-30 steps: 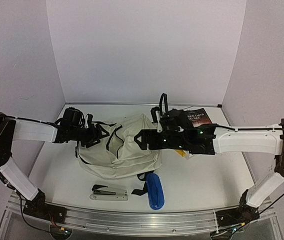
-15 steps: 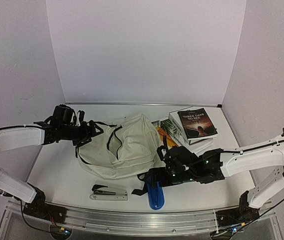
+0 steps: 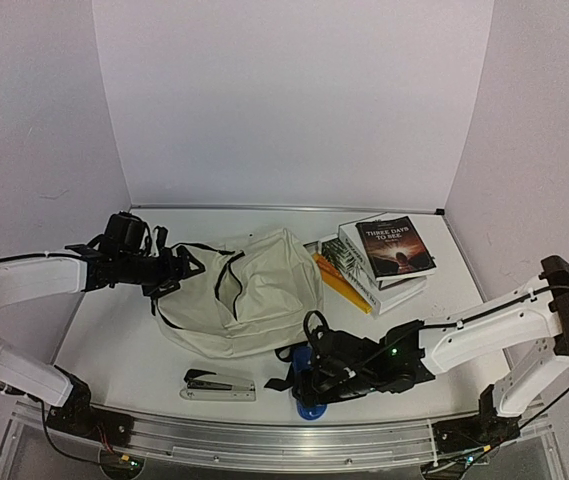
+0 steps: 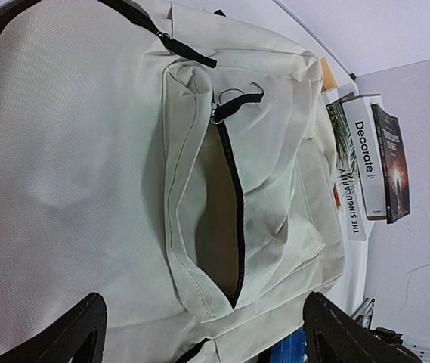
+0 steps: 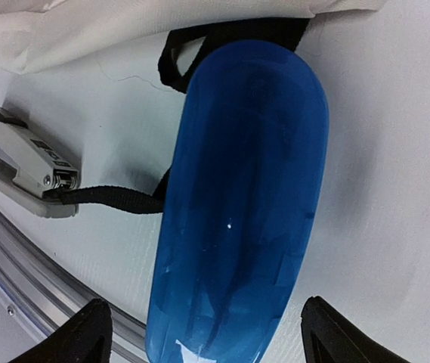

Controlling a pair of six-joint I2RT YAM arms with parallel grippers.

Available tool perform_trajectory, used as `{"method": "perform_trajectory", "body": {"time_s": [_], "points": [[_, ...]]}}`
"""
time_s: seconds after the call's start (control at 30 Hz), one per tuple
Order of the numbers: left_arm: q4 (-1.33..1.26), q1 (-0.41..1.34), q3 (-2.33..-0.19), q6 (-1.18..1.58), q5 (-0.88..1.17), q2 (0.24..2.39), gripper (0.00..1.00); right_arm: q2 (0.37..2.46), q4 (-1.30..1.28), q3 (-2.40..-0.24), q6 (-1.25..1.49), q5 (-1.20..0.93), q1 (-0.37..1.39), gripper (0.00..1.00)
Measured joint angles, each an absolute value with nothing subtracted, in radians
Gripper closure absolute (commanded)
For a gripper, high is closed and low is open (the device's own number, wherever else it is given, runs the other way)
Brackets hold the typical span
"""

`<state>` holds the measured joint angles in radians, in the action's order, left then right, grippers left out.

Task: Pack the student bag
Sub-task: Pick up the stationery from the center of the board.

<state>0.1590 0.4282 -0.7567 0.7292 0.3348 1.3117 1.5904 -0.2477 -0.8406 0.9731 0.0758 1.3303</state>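
The cream student bag [image 3: 249, 295] lies flat mid-table, its black-zippered front pocket [image 4: 226, 219] gaping open in the left wrist view. My left gripper [image 3: 179, 268] is open and hovers at the bag's left edge, holding nothing; its fingertips [image 4: 86, 333] straddle the bag. A blue oblong case [image 5: 241, 204] lies on the table in front of the bag, mostly hidden by my right arm in the top view [image 3: 309, 408]. My right gripper [image 3: 314, 380] is open right above the case, its fingertips [image 5: 94, 329] on either side of it, not touching.
A grey and black stapler [image 3: 216, 384] lies at the front left, also in the right wrist view [image 5: 26, 162]. A stack of books [image 3: 384, 255] and an orange item [image 3: 339, 280] lie right of the bag. A black strap [image 5: 109, 198] runs from the bag to the stapler. The metal rail [image 3: 264, 440] edges the front.
My right arm swung from above the bag, forward and down to the blue case. My left gripper drew back a little to the left, still over the bag, then held still.
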Motion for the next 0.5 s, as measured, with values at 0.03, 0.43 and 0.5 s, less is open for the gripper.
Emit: {"method": "perform_trajectory", "body": {"time_s": [0.03,0.43,0.5], "points": [[0.16,0.428,-0.757,0.729,0.335,1.31,0.1,1.595,-0.249,-0.841,0.976,0.08,1.331,0.2],[0.175,0.429,-0.739,0.727,0.333,1.286,0.09,1.686,-0.273,-0.864,1.002,0.121,1.364,0.48],[0.185,0.434,-0.739,0.72,0.334,1.283,0.08,1.686,-0.277,-0.864,1.009,0.13,1.366,0.53]]}}
